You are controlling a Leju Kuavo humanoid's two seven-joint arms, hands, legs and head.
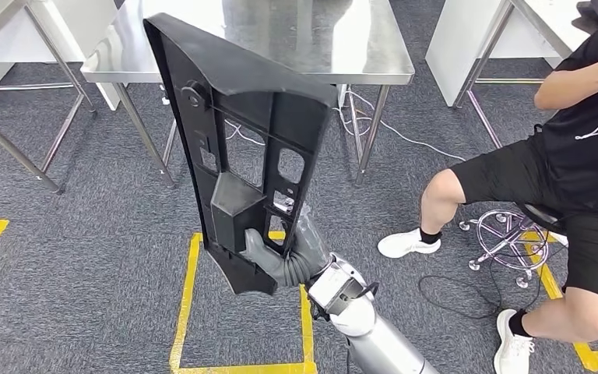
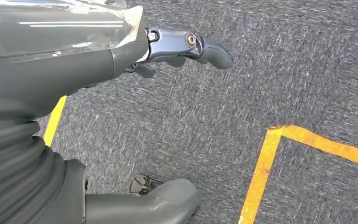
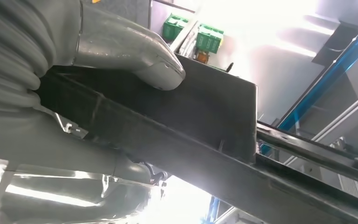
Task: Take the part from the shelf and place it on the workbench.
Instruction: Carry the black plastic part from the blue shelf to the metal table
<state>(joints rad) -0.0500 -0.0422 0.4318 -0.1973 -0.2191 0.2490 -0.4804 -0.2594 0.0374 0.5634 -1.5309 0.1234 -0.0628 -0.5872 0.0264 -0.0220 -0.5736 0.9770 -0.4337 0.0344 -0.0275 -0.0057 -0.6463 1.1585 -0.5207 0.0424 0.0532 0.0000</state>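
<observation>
Grey carpet floor with yellow tape (image 1: 184, 312) boxes, steel workbench (image 1: 358, 47) straight ahead with bare top, and a person (image 1: 561, 171) seated on a stool (image 1: 506, 238) off to the right. Right hand (image 1: 284, 257) grips the black part (image 1: 237, 140) near its lower end, holding it upright in the air short of the bench; left hand (image 2: 186, 46) hangs over the carpet, fingers loosely extended, holding nothing. Looks like the carry step: next needs closing on the bench, then tipping the long part flat without its upper end clipping the edge.

Head view high, facing forward-down at carpet. Left wrist close behind fingers (image 2: 205, 49), facing carpet. Right wrist close, facing up past thumb.
</observation>
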